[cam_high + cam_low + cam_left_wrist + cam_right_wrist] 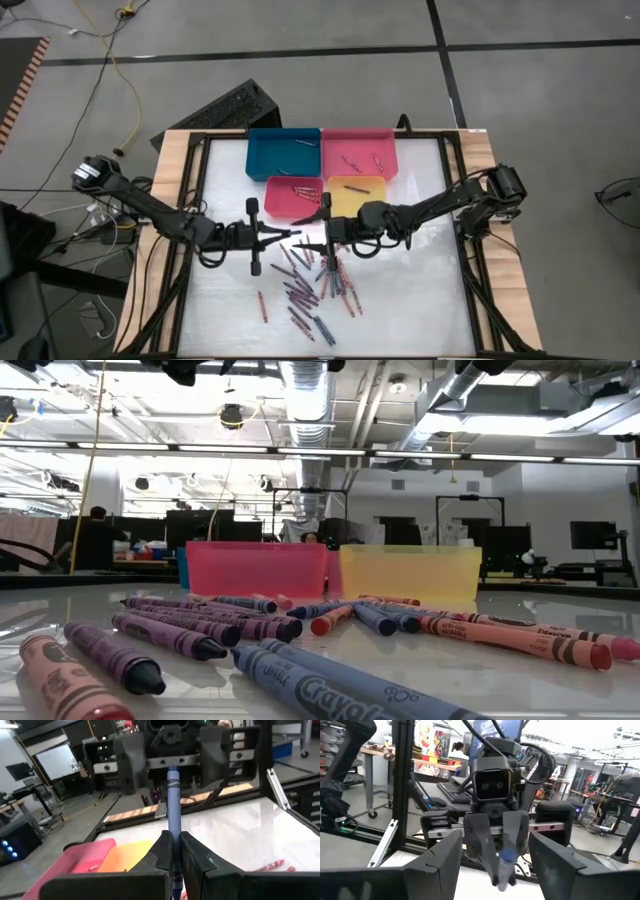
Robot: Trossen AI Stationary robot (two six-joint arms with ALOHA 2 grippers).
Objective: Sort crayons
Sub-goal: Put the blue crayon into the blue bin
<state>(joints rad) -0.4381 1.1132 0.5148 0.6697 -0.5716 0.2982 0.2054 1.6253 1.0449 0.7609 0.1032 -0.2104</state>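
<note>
While the left gripper (172,852) pinches a blue crayon (173,795) at the middle of the frame, the right gripper (492,865) gapes wide; the crayon looks light, stiff, slippery, so hold its middle

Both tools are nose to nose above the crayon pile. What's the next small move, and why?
Probably close the right tool on the free end of the blue crayon. Its jaws stand open on either side of the blue crayon, while the left tool is shut on that crayon and seems to carry it alone. With the right shut on it too, the left could let go and hand it over.
</note>
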